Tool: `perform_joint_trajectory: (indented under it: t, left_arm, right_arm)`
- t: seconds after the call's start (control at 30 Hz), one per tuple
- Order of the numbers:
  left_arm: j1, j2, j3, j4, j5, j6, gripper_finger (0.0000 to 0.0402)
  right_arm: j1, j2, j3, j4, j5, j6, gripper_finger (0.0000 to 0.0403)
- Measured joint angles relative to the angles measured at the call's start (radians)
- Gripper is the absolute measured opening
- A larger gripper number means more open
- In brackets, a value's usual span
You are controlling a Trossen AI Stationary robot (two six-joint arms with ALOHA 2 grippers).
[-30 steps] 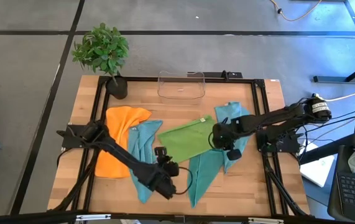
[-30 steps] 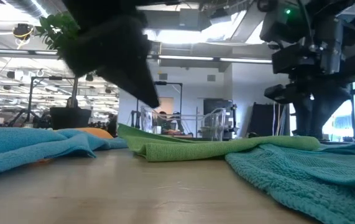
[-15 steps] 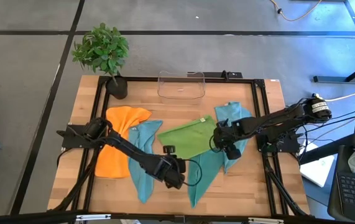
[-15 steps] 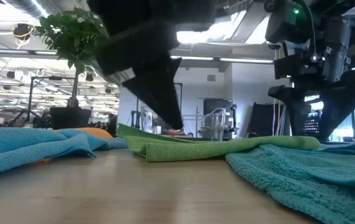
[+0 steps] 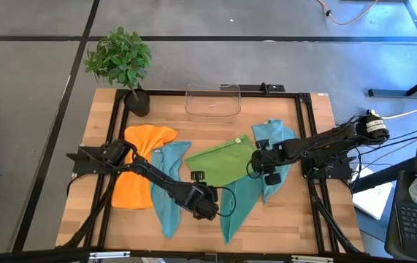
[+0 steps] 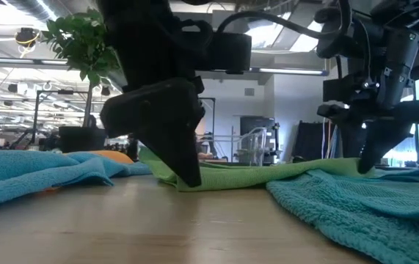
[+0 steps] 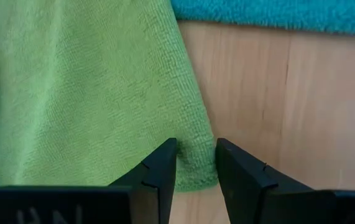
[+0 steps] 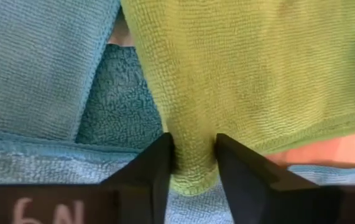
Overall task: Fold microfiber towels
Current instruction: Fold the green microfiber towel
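On the wooden table [image 5: 208, 234] several microfiber towels lie spread between the two arms: an orange towel [image 5: 139, 172] at the left, a teal towel [image 5: 166, 183] beside it, the lime green towel [image 5: 221, 162] in the middle, and more teal cloth [image 5: 246, 197] under and to the right of it, with a clear plastic bin [image 5: 212, 101] and a potted plant [image 5: 120, 62] at the far edge. The step in hand looks like taking hold of the green towel by two corners to start its fold. The left gripper [image 7: 196, 163] is down at the towel's near left corner, its fingers narrowly apart with the hemmed corner between them, not yet pinched. The right gripper [image 8: 193, 158] stands at the towel's right corner where it overlaps the teal cloth, its fingers likewise close around a ridge of green fabric; whether either grip is firm I cannot tell. The next move probably calls for both arms to lift together and carry these corners across to the far edge, keeping the teal cloth beneath from coming along. Compared with a second ago, the left gripper has mainly lowered over the green corner, while the right gripper has lowered onto its corner.
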Motion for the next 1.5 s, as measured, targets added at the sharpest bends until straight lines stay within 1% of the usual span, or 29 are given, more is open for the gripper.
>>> perform_joint_trajectory:
  t: [0.23, 0.4, 0.53, 0.57, 0.67, 0.73, 0.83, 0.87, 0.97, 1.1, 1.17, 1.23, 1.3, 1.4, 1.5]
  left_arm:
    - [0.0, -0.003, 0.0, 0.027, 0.011, -0.004, 0.0106]
    - [0.018, 0.009, 0.002, 0.017, 0.065, -0.037, 0.0106]
    - [0.027, 0.009, 0.002, 0.015, 0.065, -0.04, 0.0102]
    - [0.027, 0.009, 0.002, 0.013, 0.051, -0.041, 0.0099]
    - [0.028, 0.009, 0.001, -0.001, 0.03, -0.032, 0.008]
    - [0.028, 0.01, 0.0, -0.02, 0.031, -0.033, 0.0056]
    - [0.024, 0.01, 0.005, -0.068, 0.028, -0.037, 0.0014]
    - [0.023, 0.01, 0.014, -0.095, 0.028, -0.042, 0.0007]
    - [0.018, 0.01, 0.059, -0.194, 0.016, -0.065, 0.0007]
    - [0.005, 0.01, 0.154, -0.4, -0.026, -0.091, 0.0002]
    - [-0.001, 0.009, 0.207, -0.515, -0.045, -0.092, 0.0003]
    - [-0.001, 0.009, 0.253, -0.606, -0.063, -0.089, 0.0001]
    - [-0.002, 0.009, 0.287, -0.684, -0.075, -0.09, 0.0001]
    - [-0.001, 0.008, 0.32, -0.747, -0.083, -0.09, 0.0001]
    - [-0.008, 0.008, 0.325, -0.749, -0.076, -0.109, 0.0001]
  right_arm:
    - [0.0, 0.0, 0.0, -0.002, -0.018, 0.003, 0.0079]
    - [0.0, 0.0, 0.0, -0.003, -0.026, 0.018, 0.0056]
    - [0.0, 0.0, 0.0, -0.003, -0.026, 0.017, 0.0042]
    - [0.0, 0.0, 0.0, -0.004, -0.026, 0.017, 0.0038]
    - [0.0, 0.0, 0.0, -0.004, -0.026, 0.023, 0.002]
    - [0.0, 0.0, 0.0, -0.004, -0.026, 0.042, 0.0009]
    - [0.0, 0.0, 0.0, -0.003, -0.026, 0.055, 0.001]
    - [0.0, 0.0, 0.0, -0.003, -0.026, 0.057, 0.0014]
    - [0.0, 0.0, 0.002, -0.005, -0.024, 0.058, 0.0022]
    - [0.0, 0.0, 0.041, -0.027, -0.032, 0.046, 0.0013]
    - [-0.001, 0.0, 0.068, -0.035, -0.096, 0.038, 0.0007]
    - [0.0, 0.0, 0.096, -0.044, -0.165, -0.003, 0.0006]
    - [0.0, 0.0, 0.134, -0.069, -0.182, -0.017, 0.001]
    - [0.0, -0.001, 0.194, -0.127, -0.177, -0.01, 0.0019]
    - [0.005, -0.002, 0.238, -0.163, -0.181, -0.007, 0.0019]
